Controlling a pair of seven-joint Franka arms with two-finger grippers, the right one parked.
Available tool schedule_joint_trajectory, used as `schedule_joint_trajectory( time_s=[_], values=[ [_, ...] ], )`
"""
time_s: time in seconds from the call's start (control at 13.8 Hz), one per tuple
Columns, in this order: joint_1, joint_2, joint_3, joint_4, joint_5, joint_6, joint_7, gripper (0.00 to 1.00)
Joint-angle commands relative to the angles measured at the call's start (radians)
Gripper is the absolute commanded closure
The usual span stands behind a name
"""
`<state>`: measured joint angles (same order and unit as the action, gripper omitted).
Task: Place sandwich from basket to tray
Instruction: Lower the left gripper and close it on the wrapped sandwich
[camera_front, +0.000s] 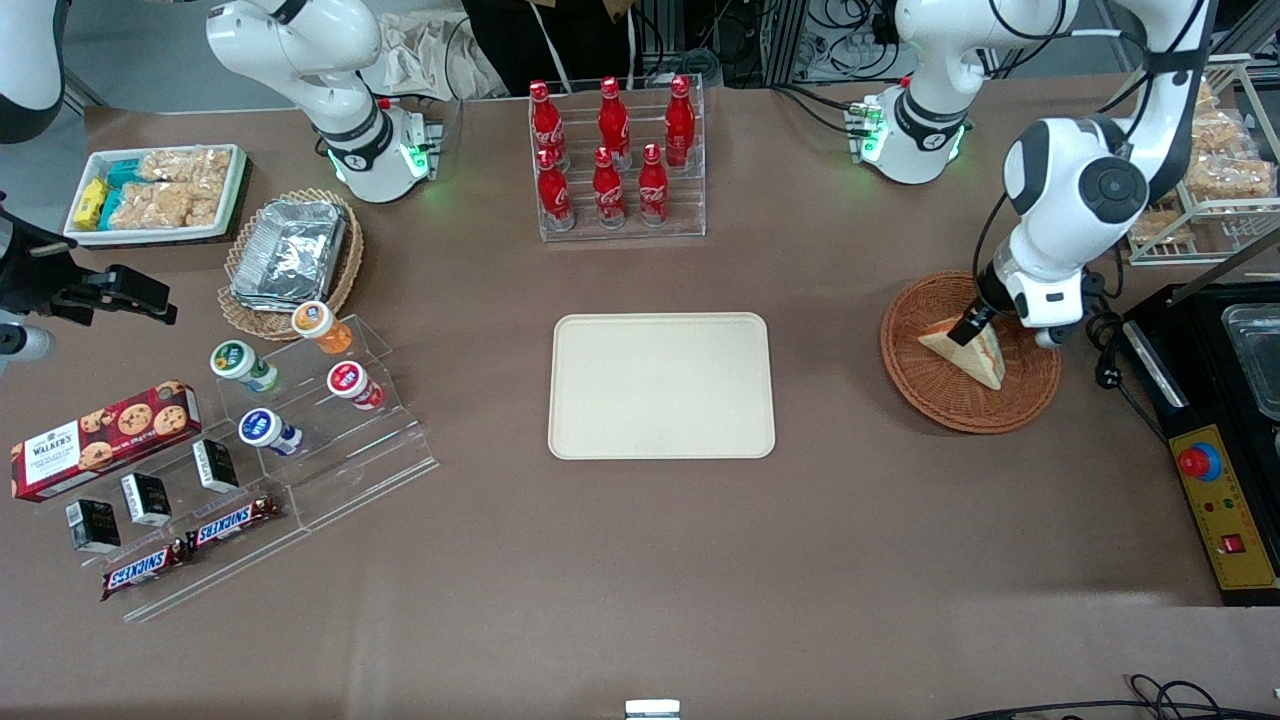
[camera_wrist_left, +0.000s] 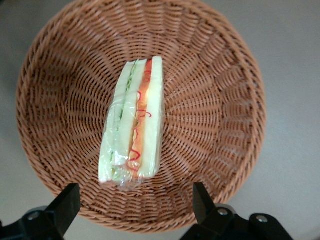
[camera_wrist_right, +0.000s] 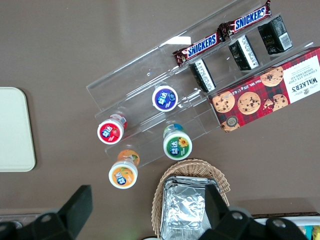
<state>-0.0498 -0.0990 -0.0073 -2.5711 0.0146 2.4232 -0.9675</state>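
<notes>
Over basket (camera_front: 968, 352) — gripper (camera_wrist_left: 135, 205) low above sandwich (camera_wrist_left: 134, 125) | jaws spread, seemingly not touching it

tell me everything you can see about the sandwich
The sandwich is a triangular wedge of pale white bread in clear wrap, with green and orange-red filling stripes along its cut edge. It stands on edge in the round reddish-brown wicker basket, touching only the weave. The open end effector hovers over it, fingers apart and not touching.

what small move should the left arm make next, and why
Probably lower a little and close. The tool hangs open over the round reddish-brown wicker basket, fingers either side of the wrapped white triangular sandwich, not yet touching it; the cream rectangular tray awaits.
</notes>
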Motion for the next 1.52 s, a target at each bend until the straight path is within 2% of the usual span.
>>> schedule_joint_trajectory(
  time_s=[0.0,0.43,0.58,0.65,0.72,0.79,0.87,0.94,1.16,1.44],
  values=[
    [0.007,0.060,-0.002,-0.001,-0.004,0.062,-0.054,0.00],
    [0.007,0.173,0.003,0.002,-0.005,0.160,-0.114,0.01],
    [0.007,0.173,0.003,0.005,-0.005,0.160,-0.129,0.11],
    [0.007,0.173,0.004,0.006,-0.005,0.161,-0.131,0.18],
    [0.008,0.173,0.006,0.006,-0.004,0.162,-0.132,0.31],
    [0.008,0.173,0.007,0.008,-0.004,0.162,-0.132,0.51],
    [0.008,0.173,0.007,0.011,-0.004,0.162,-0.132,0.65],
    [0.008,0.170,0.007,0.011,-0.004,0.160,-0.132,0.73],
    [0.007,0.141,0.006,0.012,-0.004,0.143,-0.128,0.74],
    [0.007,0.029,0.003,0.054,0.016,-0.057,-0.106,0.74]
  ],
)
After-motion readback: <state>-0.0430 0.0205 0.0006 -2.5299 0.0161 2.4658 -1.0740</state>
